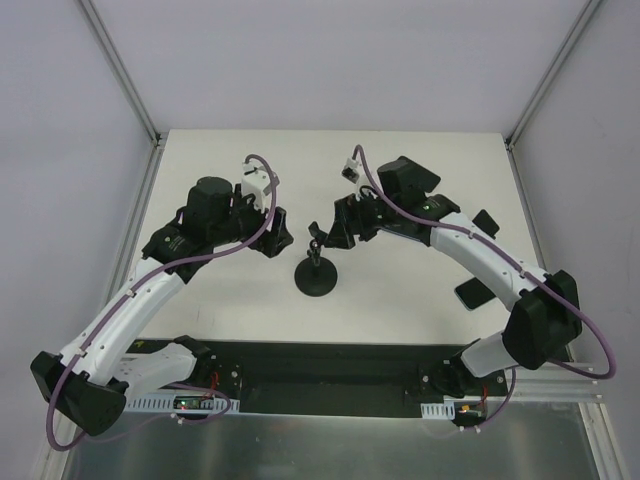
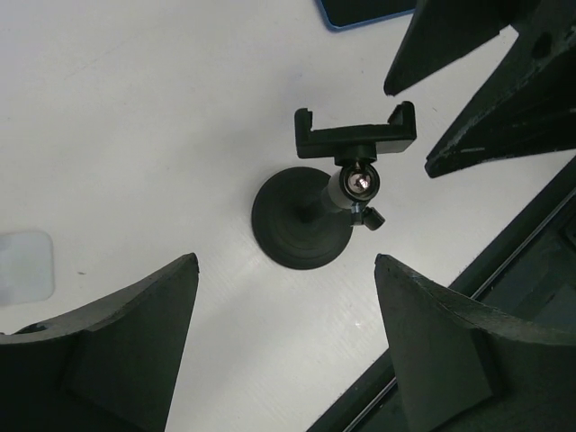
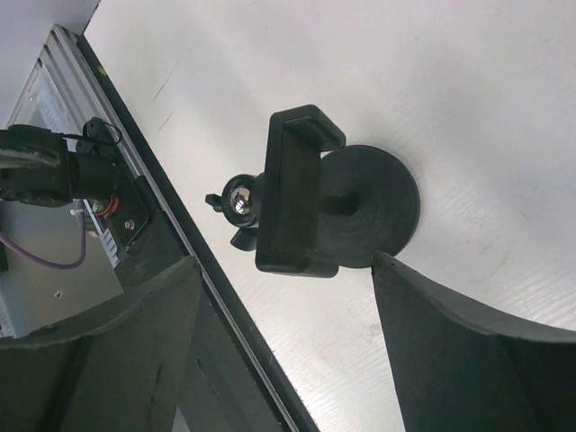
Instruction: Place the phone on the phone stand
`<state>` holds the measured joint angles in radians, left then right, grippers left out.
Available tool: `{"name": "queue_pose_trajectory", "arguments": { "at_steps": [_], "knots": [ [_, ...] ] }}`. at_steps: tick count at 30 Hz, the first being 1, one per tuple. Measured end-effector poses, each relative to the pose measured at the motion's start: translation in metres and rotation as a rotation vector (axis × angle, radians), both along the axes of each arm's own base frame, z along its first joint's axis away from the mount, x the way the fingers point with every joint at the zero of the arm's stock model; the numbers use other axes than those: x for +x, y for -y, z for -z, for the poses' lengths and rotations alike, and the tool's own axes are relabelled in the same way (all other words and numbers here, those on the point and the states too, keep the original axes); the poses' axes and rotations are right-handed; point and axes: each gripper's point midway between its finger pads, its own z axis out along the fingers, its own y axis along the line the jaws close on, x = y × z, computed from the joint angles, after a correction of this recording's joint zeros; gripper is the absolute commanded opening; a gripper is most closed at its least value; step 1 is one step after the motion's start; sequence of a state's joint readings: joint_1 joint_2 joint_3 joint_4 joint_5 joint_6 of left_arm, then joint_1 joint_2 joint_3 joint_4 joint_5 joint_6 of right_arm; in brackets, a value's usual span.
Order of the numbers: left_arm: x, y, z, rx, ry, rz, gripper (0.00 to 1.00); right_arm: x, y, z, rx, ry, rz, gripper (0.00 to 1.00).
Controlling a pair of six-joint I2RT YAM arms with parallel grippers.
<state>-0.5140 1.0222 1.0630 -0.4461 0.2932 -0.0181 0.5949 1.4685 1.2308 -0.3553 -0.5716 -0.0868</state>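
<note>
Phone [image 2: 364,11]: only one dark corner with a blue edge shows. It lies on the desk [image 1: 400,170], straight ahead of the left hand [image 2: 286,263] and past the stand [image 2: 301,225]. From above, a blue edge [image 1: 468,293] sticks out beside the right forearm, and it is most likely the same phone. That puts it behind the right hand [image 3: 286,263], back along its own arm. The arm hides the rest of it, so I cannot tell which way its long side runs.

Both hands have their fingers wide apart and hold nothing. They face each other, with the stand between them. The stand sits upright on its round foot, and its holder bar [image 3: 292,193] is bare.

I think the right arm is nearer to the phone, but its hand points away from it. It would have to pull back and turn round to reach it. The left hand would have to go past the stand.

I cannot read any words or brand names.
</note>
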Motion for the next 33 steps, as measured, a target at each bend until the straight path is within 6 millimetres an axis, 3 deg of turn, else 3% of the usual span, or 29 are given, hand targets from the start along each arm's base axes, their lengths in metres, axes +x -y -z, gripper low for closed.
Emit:
{"name": "queue_pose_trajectory", "arguments": {
  "at_steps": [4,7,8,10,11,12,24,25,27,28,31,32,33],
  "knots": [
    [0.005,-0.003,-0.002,-0.019,0.0,-0.027,0.78,-0.007,-0.008,0.005,-0.02,0.018,-0.035,0.64],
    [0.005,-0.003,0.0,-0.028,-0.01,-0.033,0.78,-0.012,-0.014,0.01,-0.046,0.048,-0.044,0.46],
    [0.006,-0.004,0.0,-0.03,-0.013,-0.035,0.78,-0.015,-0.015,0.014,-0.063,0.059,-0.038,0.33],
    [0.005,-0.003,0.0,-0.037,-0.02,-0.035,0.78,-0.021,-0.014,0.025,-0.103,0.075,-0.022,0.19],
    [0.006,-0.004,0.0,-0.04,-0.023,-0.041,0.78,-0.023,-0.016,0.027,-0.112,0.093,-0.011,0.05],
    [0.005,-0.004,-0.001,-0.045,-0.026,-0.039,0.78,-0.023,-0.016,0.026,-0.122,0.122,0.006,0.01],
    [0.009,-0.005,-0.002,-0.067,-0.025,-0.047,0.78,-0.031,-0.027,0.028,-0.179,0.323,0.362,0.01],
    [0.009,-0.004,-0.002,-0.069,-0.027,-0.047,0.78,-0.031,-0.03,0.028,-0.19,0.328,0.382,0.03],
    [0.008,-0.004,-0.001,-0.071,-0.032,-0.049,0.79,-0.025,-0.039,0.026,-0.209,0.337,0.425,0.16],
    [0.008,-0.004,0.0,-0.072,-0.035,-0.05,0.79,-0.021,-0.043,0.025,-0.225,0.337,0.446,0.36],
    [0.009,-0.005,0.001,-0.073,-0.041,-0.056,0.84,-0.01,-0.054,0.02,-0.255,0.333,0.487,0.56],
    [0.009,-0.005,0.001,-0.074,-0.042,-0.056,0.85,-0.007,-0.058,0.015,-0.252,0.333,0.493,0.74],
    [0.008,-0.005,0.001,-0.077,-0.043,-0.054,0.86,-0.006,-0.061,0.009,-0.243,0.333,0.497,0.79]
  ]
}}
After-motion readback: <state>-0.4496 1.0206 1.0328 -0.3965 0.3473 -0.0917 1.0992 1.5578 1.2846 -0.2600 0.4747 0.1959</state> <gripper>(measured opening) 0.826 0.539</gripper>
